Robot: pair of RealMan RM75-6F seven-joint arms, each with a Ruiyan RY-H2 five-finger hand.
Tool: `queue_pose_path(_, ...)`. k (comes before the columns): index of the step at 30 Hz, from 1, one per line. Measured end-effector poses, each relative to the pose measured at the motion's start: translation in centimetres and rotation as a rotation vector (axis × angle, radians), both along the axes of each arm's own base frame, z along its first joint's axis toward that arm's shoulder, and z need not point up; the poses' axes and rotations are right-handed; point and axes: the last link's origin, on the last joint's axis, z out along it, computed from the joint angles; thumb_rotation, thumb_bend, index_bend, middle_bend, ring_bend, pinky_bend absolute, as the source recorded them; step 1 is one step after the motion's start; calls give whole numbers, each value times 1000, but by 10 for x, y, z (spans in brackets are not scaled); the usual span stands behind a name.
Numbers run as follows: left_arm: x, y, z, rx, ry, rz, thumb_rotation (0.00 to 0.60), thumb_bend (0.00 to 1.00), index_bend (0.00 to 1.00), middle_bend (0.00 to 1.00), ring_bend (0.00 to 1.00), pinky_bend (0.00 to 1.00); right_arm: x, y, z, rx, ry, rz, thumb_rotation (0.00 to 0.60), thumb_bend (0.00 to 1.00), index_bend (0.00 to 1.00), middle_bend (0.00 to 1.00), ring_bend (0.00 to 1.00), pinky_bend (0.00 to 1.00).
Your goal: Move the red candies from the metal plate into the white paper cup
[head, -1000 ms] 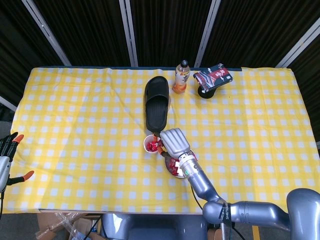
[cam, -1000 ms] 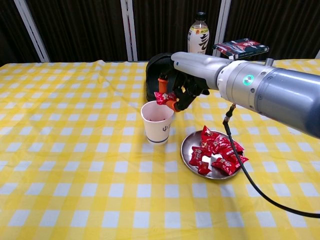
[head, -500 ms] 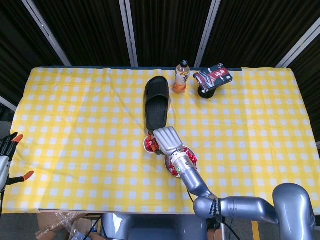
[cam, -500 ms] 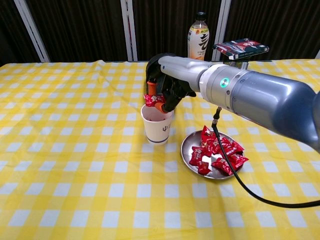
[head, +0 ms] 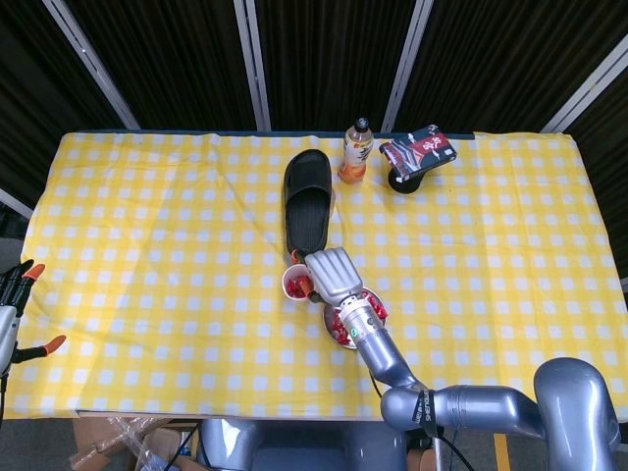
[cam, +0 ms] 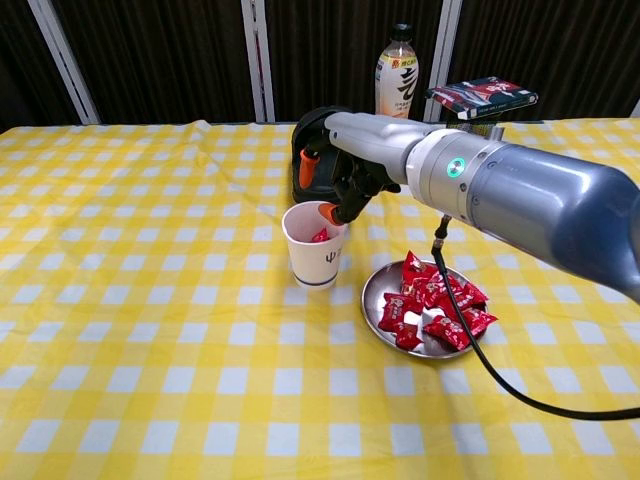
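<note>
Presently, the white paper cup (cam: 315, 243) stands upright on the yellow checked tablecloth (cam: 150, 300) and serves as the reference for all else. It bears a small dark mark on its side, too small to read, and a red candy (cam: 319, 236) shows inside its rim. The right hand (cam: 335, 180) hangs directly above the cup, fingers spread apart with orange tips pointing down at the cup's mouth, holding nothing. The metal plate (cam: 372, 287) sits just right of the cup and slightly nearer the camera, apart from it, carrying a heap of red candies (cam: 430, 305) in wrappers.

Behind the cup lies a black slipper (head: 309, 201), lengthwise away from the robot. Further back and to the right stands a drink bottle (cam: 396, 78) with a dark cap and a label of dark characters (not legible), and right of that a dark printed packet (cam: 482, 95) rests on a small stand.

The left hand (head: 12, 304) sits far left of the cup, off the table edge, fingers apart, empty.
</note>
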Motion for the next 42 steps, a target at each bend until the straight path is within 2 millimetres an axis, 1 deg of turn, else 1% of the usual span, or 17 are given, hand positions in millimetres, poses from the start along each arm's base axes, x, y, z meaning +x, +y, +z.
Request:
queue_pose_path(4, 0, 0, 0, 1, 1, -1, 600, 38, 16, 0, 0, 0, -3, 7, 5, 1, 3, 5, 600, 471, 358, 818, 891, 846)
queue_pose_path(10, 1, 0, 0, 5, 4, -8, 600, 39, 16, 0, 0, 0, -13, 28, 17, 10, 24, 8, 600, 433, 358, 818, 891, 846)
queue_pose_path(14, 2, -1, 1, 11, 7, -19, 600, 38, 16, 0, 0, 0, -30, 49, 26, 23, 59, 0, 600, 410, 343, 818, 891, 846)
queue_pose_path(18, 3, -2, 1, 19, 8, -31, 600, 39, 16, 0, 0, 0, -51, 67, 31, 23, 108, -8, 600, 409, 279, 818, 891, 846)
queue_pose_path(22, 4, -3, 1, 28, 10, -42, 600, 39, 16, 0, 0, 0, -70, 78, 36, 17, 143, -35, 600, 408, 190, 818, 891, 846)
queue_pose_path(24, 4, -4, 1, 32, 11, -46, 600, 38, 16, 0, 0, 0, -79, 80, 36, 14, 159, -49, 600, 408, 182, 818, 891, 846)
queue_pose_path(28, 4, -4, 1, 36, 16, -51, 600, 38, 16, 0, 0, 0, -93, 82, 34, 4, 184, -63, 600, 405, 192, 818, 891, 846)
queue_pose_path(31, 4, -5, 1, 38, 20, -52, 600, 38, 16, 0, 0, 0, -106, 84, 29, 3, 198, -76, 600, 397, 288, 818, 891, 846)
queue_pose_path(34, 4, -5, 0, 40, 23, -53, 600, 38, 16, 0, 0, 0, -114, 86, 24, 3, 191, -88, 600, 397, 334, 818, 891, 846)
queue_pose_path(36, 4, -5, 0, 40, 26, -52, 600, 38, 16, 0, 0, 0, -119, 87, 21, 2, 181, -93, 600, 397, 349, 818, 891, 846)
queue_pose_path(42, 4, -5, 0, 42, 31, -49, 600, 38, 16, 0, 0, 0, -129, 87, 15, 7, 182, -108, 600, 395, 352, 818, 891, 846)
